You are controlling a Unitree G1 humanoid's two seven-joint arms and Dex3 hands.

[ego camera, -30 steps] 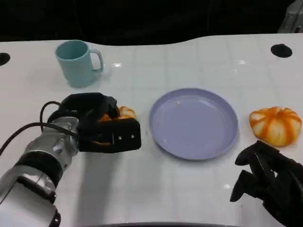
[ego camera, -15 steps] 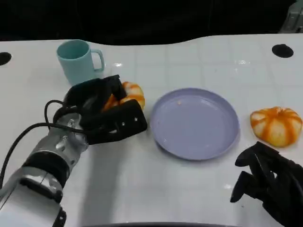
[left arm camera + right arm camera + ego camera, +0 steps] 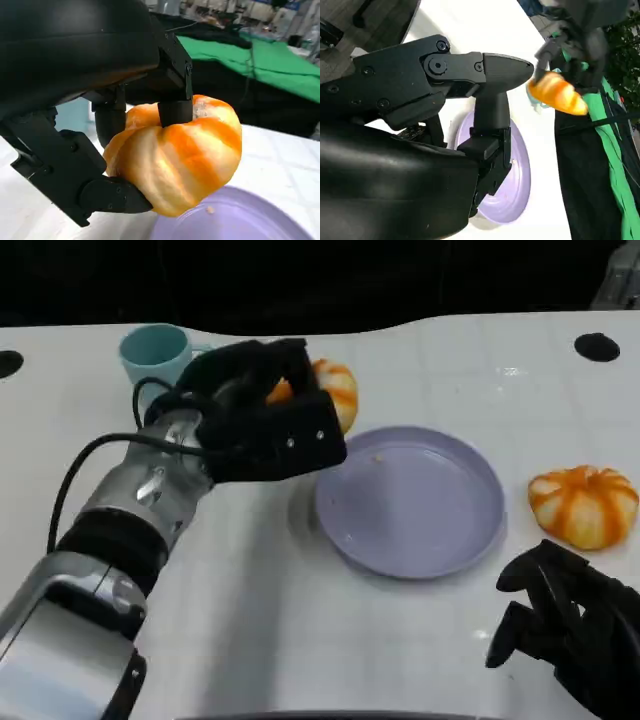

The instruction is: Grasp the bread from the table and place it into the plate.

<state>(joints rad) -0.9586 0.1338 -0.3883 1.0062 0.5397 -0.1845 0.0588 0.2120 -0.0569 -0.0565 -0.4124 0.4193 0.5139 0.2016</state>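
Observation:
My left hand (image 3: 262, 418) grips an orange-and-white striped bread roll (image 3: 336, 390) and holds it in the air, just off the far left rim of the lilac plate (image 3: 410, 502). In the left wrist view the roll (image 3: 182, 155) is clamped between black fingers (image 3: 175, 109), with the plate's rim (image 3: 240, 224) below it. The right wrist view shows the roll (image 3: 557, 93) held above the plate (image 3: 514, 176). A second striped roll (image 3: 583, 504) lies on the table to the right of the plate. My right hand (image 3: 566, 630) rests low at the front right, holding nothing.
A teal mug (image 3: 152, 348) stands at the back left, just behind my left forearm. A black cable runs along that forearm. Dark round holes (image 3: 597, 346) mark the white table's far corners. The table's back edge borders a dark drop.
My left hand has lifted the roll off the table and carried it up and to the right, toward the plate. The right hand and the second roll have not moved.

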